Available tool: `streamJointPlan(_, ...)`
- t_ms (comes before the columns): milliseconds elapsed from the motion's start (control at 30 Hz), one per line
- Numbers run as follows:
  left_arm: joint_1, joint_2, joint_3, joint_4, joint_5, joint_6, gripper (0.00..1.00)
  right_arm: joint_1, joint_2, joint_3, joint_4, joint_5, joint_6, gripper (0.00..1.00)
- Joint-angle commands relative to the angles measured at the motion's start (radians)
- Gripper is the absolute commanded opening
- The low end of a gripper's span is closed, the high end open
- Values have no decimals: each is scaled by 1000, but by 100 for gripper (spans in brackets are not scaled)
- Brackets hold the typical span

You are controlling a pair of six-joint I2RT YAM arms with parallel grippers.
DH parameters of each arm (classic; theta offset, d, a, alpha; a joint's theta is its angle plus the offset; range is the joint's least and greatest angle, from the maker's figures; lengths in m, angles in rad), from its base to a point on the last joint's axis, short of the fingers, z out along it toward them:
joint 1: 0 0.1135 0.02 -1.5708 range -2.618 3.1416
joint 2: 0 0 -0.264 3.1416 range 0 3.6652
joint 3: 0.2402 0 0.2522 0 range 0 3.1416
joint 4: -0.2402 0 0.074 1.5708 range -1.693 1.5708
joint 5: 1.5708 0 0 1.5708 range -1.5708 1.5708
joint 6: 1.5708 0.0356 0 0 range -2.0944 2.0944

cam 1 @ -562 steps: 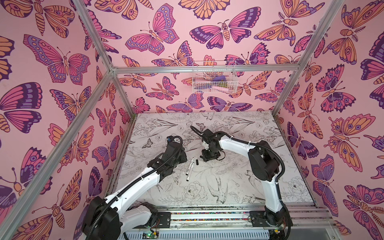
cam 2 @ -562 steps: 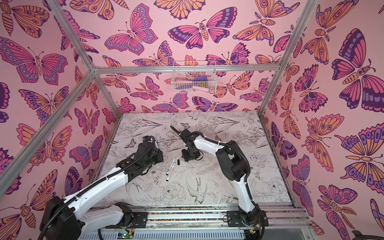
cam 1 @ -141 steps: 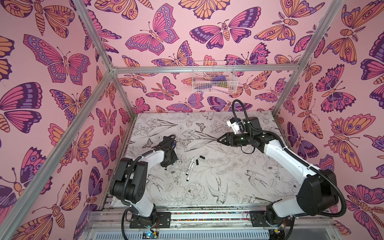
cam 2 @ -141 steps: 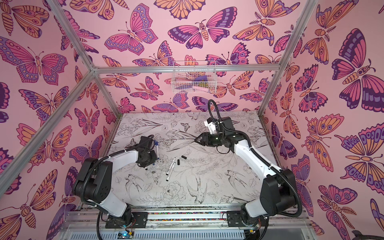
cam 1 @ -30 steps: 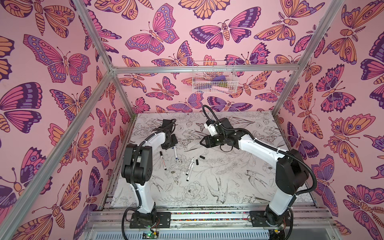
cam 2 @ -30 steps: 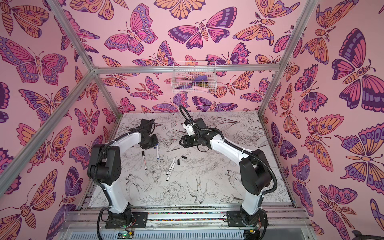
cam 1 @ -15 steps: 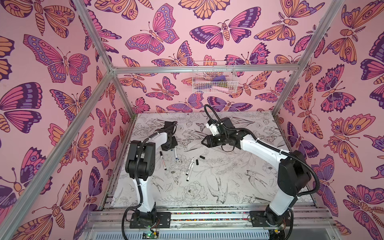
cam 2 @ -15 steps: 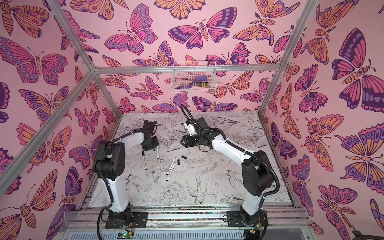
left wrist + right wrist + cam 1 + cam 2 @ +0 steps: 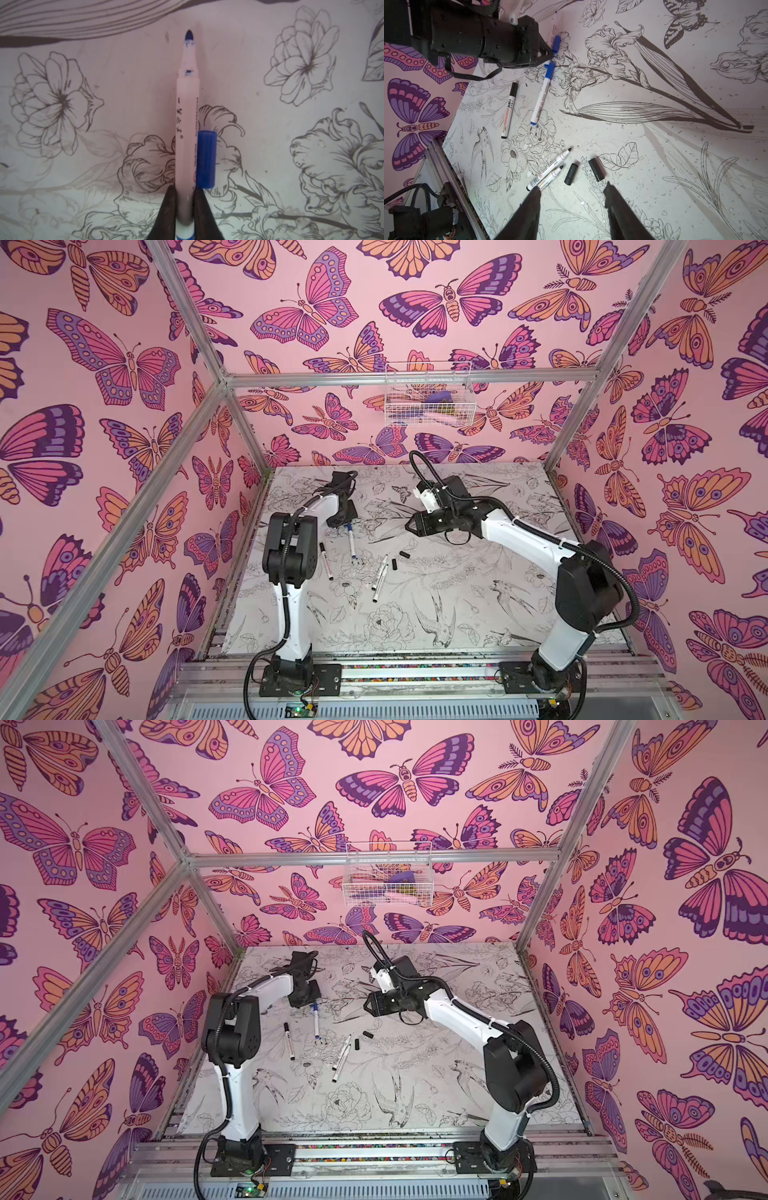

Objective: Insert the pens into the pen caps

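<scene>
Butterfly-papered walls (image 9: 124,414) around a table (image 9: 478,572) with a floral line print.

At the left gripper (image 9: 185,204), the jaws are pinched on the tail end of an uncapped blue-tipped pen (image 9: 187,116). A grip this far back probably serves to leave the tip and front barrel free to enter a cap. The blue cap (image 9: 205,159) lies just beside the barrel and parallel to it, not ahead of the tip, so the two are not yet lined up.

At the right gripper (image 9: 572,190), the jaws are spread and empty. It hovers over two black caps (image 9: 571,173) and two uncapped black pens (image 9: 550,168) lying side by side, and looks placed to take a cap.

Further out, a capped blue pen (image 9: 540,95) and a capped black pen (image 9: 508,112) appear finished.
</scene>
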Motion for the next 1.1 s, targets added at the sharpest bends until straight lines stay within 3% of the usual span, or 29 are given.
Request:
streamJointPlan(0,19,-15,35,-42,-1,20,0,-7,-17,19,-30,13,-36,53)
streamJointPlan(267,60,-129,18,-26,75,7,0,-6,62,116,-34,-22,-16,53)
streamJointPlan(600,79,51,153,-39,22,18,0,-6,38,88,-40,-16,-5,53)
streamJointPlan(1067,22,216,306,-41,-58,36,0,-7,6,55,-56,-12,-10,53)
